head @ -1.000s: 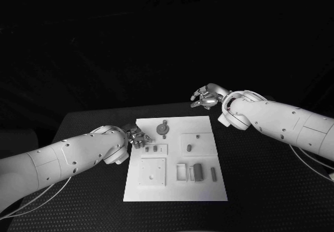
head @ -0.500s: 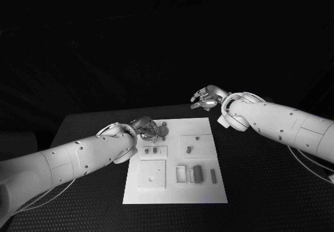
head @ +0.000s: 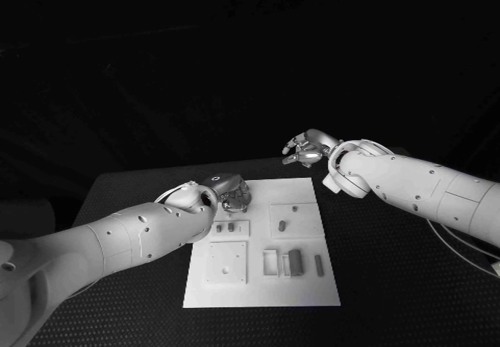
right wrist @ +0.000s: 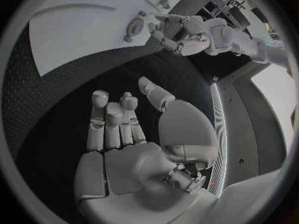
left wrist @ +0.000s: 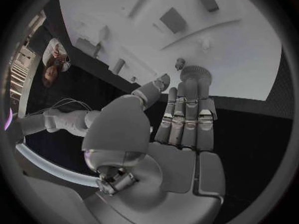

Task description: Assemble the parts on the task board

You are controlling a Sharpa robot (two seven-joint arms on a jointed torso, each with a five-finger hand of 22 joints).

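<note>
White task board (head: 261, 289) with seemingly grey parts (head: 296, 259) on black dotted table (head: 396, 289).

Left arm's stretched way forward with its hand (head: 231, 192) held flat, fingers (left wrist: 187, 119) straight and together, holding nothing, while the right hand (head: 308, 148) is raised further forward, palm open, fingers (right wrist: 112, 122) loosely extended, empty too.

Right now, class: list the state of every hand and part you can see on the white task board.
Left silver hand: open, fingers reaching over the round part.
Right silver hand: open, holds nothing, raised beyond the board's far edge.
Round grey knob-like part: lying on the board.
White task board: flat on the black table.
</note>
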